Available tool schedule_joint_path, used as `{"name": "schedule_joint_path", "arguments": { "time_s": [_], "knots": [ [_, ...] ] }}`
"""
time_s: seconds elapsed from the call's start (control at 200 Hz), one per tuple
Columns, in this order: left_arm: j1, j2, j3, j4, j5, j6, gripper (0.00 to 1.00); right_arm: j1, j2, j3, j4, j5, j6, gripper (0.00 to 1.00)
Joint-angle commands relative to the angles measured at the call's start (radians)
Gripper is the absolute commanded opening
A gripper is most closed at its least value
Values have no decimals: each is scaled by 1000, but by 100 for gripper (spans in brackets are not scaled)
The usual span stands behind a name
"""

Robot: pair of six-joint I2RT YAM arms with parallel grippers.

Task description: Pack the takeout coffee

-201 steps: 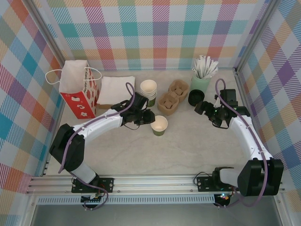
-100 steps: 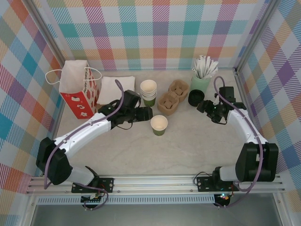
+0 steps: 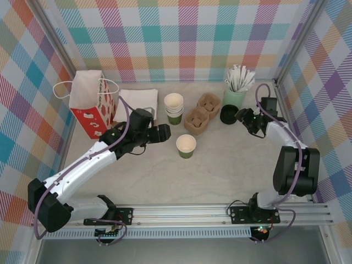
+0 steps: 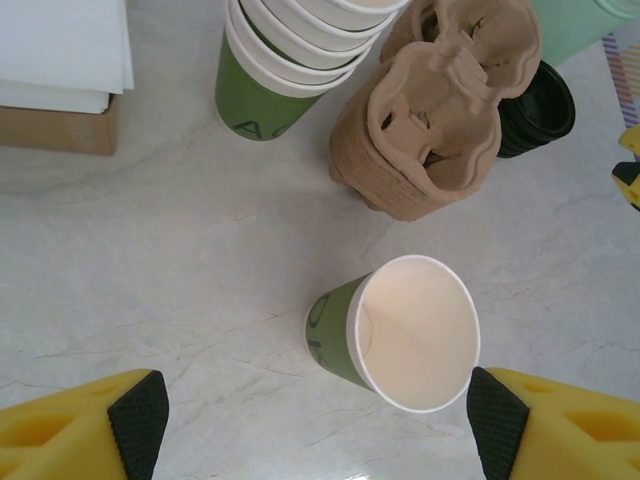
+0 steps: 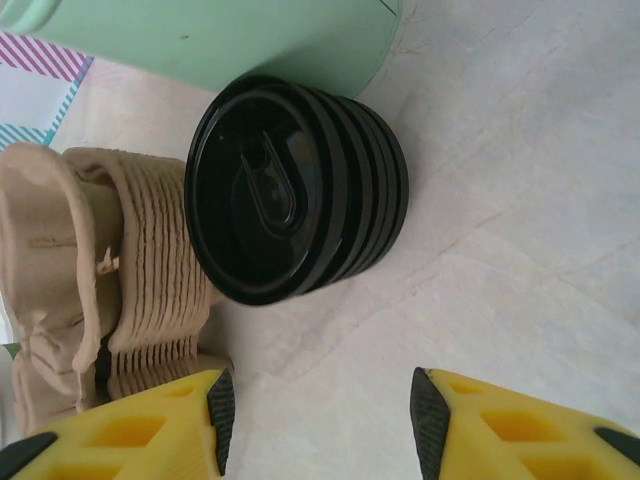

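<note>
Pastel plaid walls are enclosing a pale marbled bench, seen from above. At the bench's 10 o'clock a red-and-white paper bag is standing upright with its handles raised. Just at the bag's 3 o'clock, a stack of white napkins is lying on a brown cardboard base.

Running on toward 3 o'clock along the far side, a stack of green paper cups, a stack of brown pulp cup carriers and a pale-mint cup holding white sticks are sitting close together. A stack of black lids is resting at the mint cup's 7 o'clock, just beside the carriers.

The takeout coffee cup is standing upright near the bench's centre. It is uncovered, with its cream inside showing, and is sitting apart from the cup stack at its 11 o'clock and the carriers at its 1 o'clock.

The left end effector is hovering at that cup's 10 o'clock with its yellow fingers spread wide and gripping nothing. In the left wrist view the cup is showing ahead between the black-padded tips.

The right end effector is sitting at the lids' 3 o'clock. Its fingers are parted and holding nothing, and the lid stack is lying just ahead of the gap.
</note>
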Motion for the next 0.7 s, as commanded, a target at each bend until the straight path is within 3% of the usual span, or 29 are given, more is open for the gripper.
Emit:
{"name": "schedule_joint_path", "arguments": {
  "time_s": [0.0,0.35,0.695],
  "knots": [
    [-13,-29,-14,-27,-37,8,81,-12,66,65,66,-59,36,48],
    [-13,-34,-15,-38,-50,7,82,-23,239,210,-9,-62,-8,42],
    [-12,-32,-18,-41,-59,2,83,-24,302,254,-41,-67,-21,38]
  ]
}}
